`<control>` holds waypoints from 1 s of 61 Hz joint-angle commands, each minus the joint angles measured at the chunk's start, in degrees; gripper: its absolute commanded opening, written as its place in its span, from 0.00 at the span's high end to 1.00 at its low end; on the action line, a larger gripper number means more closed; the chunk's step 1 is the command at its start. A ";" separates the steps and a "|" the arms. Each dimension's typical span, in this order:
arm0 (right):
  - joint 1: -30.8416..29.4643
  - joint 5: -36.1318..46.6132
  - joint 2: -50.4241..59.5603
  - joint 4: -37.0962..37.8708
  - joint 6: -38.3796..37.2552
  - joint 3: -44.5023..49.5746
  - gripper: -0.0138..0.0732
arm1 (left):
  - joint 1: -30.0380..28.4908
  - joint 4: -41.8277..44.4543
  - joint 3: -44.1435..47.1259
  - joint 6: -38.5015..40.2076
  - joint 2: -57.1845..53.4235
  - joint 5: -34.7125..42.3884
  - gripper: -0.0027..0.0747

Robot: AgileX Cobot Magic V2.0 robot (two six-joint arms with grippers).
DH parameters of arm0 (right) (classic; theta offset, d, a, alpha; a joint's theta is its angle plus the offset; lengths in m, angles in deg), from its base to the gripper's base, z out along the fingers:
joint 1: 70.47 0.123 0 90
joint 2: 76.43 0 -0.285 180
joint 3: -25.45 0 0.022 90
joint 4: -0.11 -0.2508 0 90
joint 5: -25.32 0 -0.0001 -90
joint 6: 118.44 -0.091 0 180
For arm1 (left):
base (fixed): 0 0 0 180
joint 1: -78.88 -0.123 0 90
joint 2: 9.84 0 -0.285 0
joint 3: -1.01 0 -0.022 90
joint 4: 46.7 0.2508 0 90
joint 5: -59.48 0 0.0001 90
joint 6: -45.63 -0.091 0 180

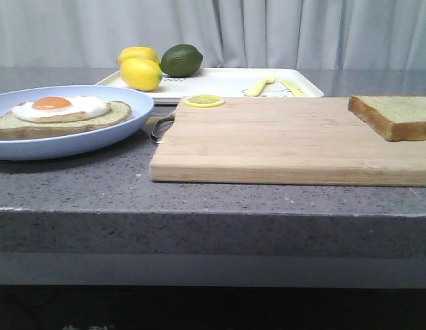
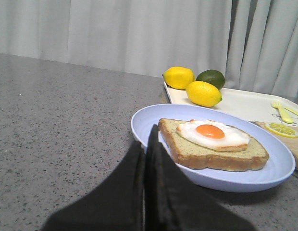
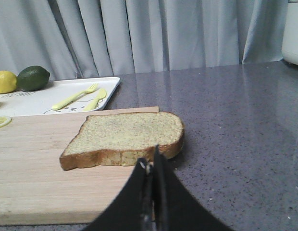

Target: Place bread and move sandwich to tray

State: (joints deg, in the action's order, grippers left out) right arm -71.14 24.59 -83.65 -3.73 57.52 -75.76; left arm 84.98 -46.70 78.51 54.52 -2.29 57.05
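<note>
The bread (image 1: pixel 395 115) (image 3: pixel 127 138), a thick slice with brown crust, lies on the right end of the wooden cutting board (image 1: pixel 268 141). My right gripper (image 3: pixel 151 161) is shut and empty, just short of the slice's near crust. The sandwich (image 1: pixel 62 113) (image 2: pixel 214 144), bread topped with a fried egg, rests on a pale blue plate (image 1: pixel 96 134) (image 2: pixel 149 120) at the left. Beside that plate's rim my left gripper (image 2: pixel 148 139) is shut, holding nothing. The white tray (image 1: pixel 227 82) (image 2: pixel 240 98) stands behind the board. Neither gripper shows in the front view.
On the tray sit two lemons (image 1: pixel 139 69), an avocado (image 1: pixel 181 60) and yellow cutlery (image 1: pixel 275 84). A lemon slice (image 1: pixel 204 101) lies on the board's far left corner. The board's metal handle (image 1: pixel 160 127) nears the plate. The grey counter drops off at the front edge.
</note>
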 commanded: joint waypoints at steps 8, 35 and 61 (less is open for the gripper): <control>-0.12 4.50 1.04 0.73 0.01 -0.16 0.92 | 0.40 -0.33 0.04 0.37 -1.27 4.84 0.99; -0.12 4.56 1.04 0.73 0.01 -0.16 0.92 | 0.40 -0.33 0.04 0.37 -1.27 4.84 0.99; -0.12 2.09 1.04 0.55 0.01 -3.93 0.92 | 0.40 -0.33 -3.81 0.37 -1.27 6.67 0.99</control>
State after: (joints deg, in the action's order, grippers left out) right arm -71.14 23.58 -83.65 -3.73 57.52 -76.06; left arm 84.98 -46.70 78.01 54.52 -2.29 58.98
